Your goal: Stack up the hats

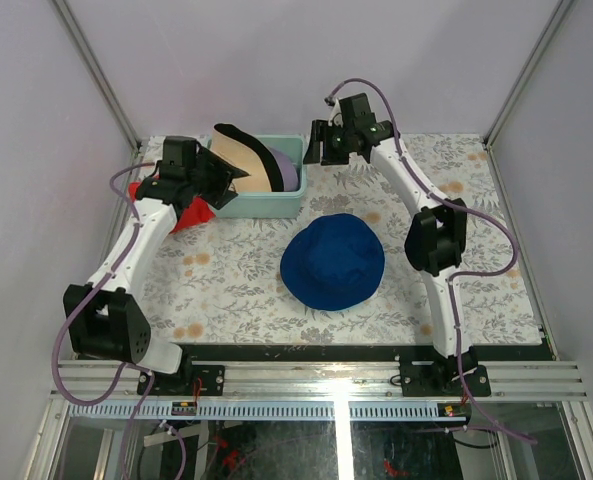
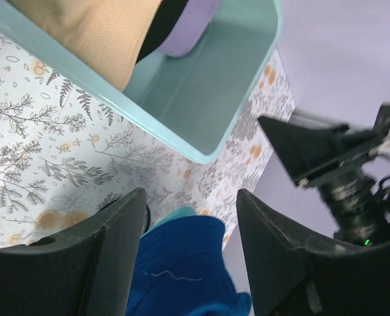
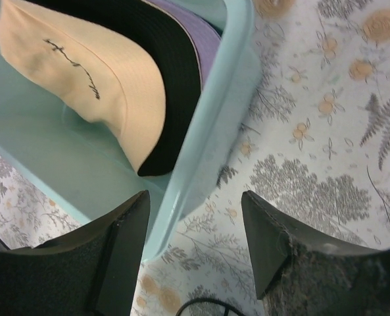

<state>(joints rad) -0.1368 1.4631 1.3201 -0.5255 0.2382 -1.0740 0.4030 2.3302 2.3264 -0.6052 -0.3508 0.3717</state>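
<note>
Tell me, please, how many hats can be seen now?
3. A dark blue hat lies on the table; a tan hat and a lavender hat stand in the bin. A teal sliver at the blue hat's edge may be a fourth.

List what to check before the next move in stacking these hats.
1. Left gripper open and empty: ok.
2. Right gripper open and empty: ok.
3. Blue hat flat on the table, usable as base: ok.
4. Tan hat and lavender hat in the bin, uncovered: ok.
5. Right gripper centred over a hat: not ok; it straddles the bin's wall.
6. Teal hat located: cannot tell; only a teal edge shows by the blue hat.
</note>
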